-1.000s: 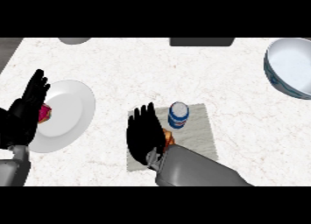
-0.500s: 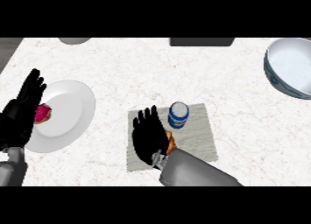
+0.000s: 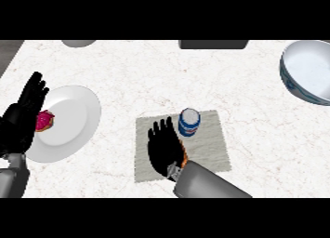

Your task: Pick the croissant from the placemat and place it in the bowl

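Observation:
The croissant (image 3: 185, 158) lies on the grey placemat (image 3: 212, 149), and only an orange-brown sliver shows at the edge of my right hand (image 3: 164, 148). That hand lies flat over it, fingers straight and pointing away from me. A blue and white can (image 3: 189, 122) stands upright on the placemat just right of my fingertips. The white bowl (image 3: 313, 72) with a blue patterned rim sits at the far right. My left hand (image 3: 20, 118) rests open at the left edge, fingers up, beside a white plate (image 3: 71, 122).
A pink doughnut (image 3: 43, 120) lies on the white plate, partly behind my left hand. A grey round object (image 3: 78, 42) and a dark rectangular object (image 3: 214, 44) sit at the counter's far edge. The marble counter's edge runs along the far left.
My right hand has slid right and toward me over the placemat, covering more of the croissant. The left hand has barely moved.

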Available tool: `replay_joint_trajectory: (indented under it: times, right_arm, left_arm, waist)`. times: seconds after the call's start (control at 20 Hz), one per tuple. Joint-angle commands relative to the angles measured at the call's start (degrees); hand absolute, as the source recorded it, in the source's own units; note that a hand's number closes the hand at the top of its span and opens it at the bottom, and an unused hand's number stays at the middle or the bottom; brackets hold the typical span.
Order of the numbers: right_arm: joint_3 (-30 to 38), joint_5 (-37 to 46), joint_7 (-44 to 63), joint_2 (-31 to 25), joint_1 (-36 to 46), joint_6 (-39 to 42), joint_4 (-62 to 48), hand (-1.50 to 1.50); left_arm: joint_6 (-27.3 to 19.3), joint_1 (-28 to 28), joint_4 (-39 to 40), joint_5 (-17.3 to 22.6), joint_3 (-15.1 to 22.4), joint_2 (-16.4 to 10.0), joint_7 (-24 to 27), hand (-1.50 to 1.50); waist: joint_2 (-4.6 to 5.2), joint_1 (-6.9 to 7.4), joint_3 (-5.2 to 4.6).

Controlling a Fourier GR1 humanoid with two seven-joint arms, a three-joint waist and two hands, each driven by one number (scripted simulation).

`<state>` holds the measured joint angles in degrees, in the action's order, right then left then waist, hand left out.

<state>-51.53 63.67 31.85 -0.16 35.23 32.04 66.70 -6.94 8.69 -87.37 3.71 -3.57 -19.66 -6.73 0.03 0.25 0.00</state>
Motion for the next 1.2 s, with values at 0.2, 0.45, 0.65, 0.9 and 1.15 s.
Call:
replay_joint_trajectory:
  times: [0.2,0.45,0.65,0.9,1.15]
  right_arm:
    - [2.67,4.29,-4.77,0.14,0.63,-5.79,-6.32,-1.50]
    - [2.28,-2.51,-4.00,0.16,2.31,-5.33,-11.58,1.50]
    - [-1.04,-5.91,-6.91,0.16,4.99,-6.50,-12.17,1.50]
    - [-1.71,-6.39,-8.74,0.14,5.61,-12.76,-17.51,1.50]
    - [-2.93,-4.55,-10.11,0.14,6.69,-21.58,-20.54,1.50]
  left_arm:
    - [1.34,-0.28,-0.71,-1.92,-0.98,1.39,-0.24,0.00]
    - [1.10,1.40,0.35,-2.51,-0.93,2.52,-0.66,0.00]
    - [0.15,-0.33,-0.42,-4.50,0.40,4.43,0.40,0.00]
    - [-1.54,-2.56,-7.25,-6.42,2.72,6.24,-3.63,0.00]
    - [2.54,0.76,-1.84,-3.72,-1.58,3.28,-2.14,0.00]
  waist:
    - [0.00,0.15,0.00]
    - [0.08,0.41,0.01]
    - [0.13,0.80,0.01]
    - [0.06,1.01,0.03]
    - [0.12,0.62,0.02]
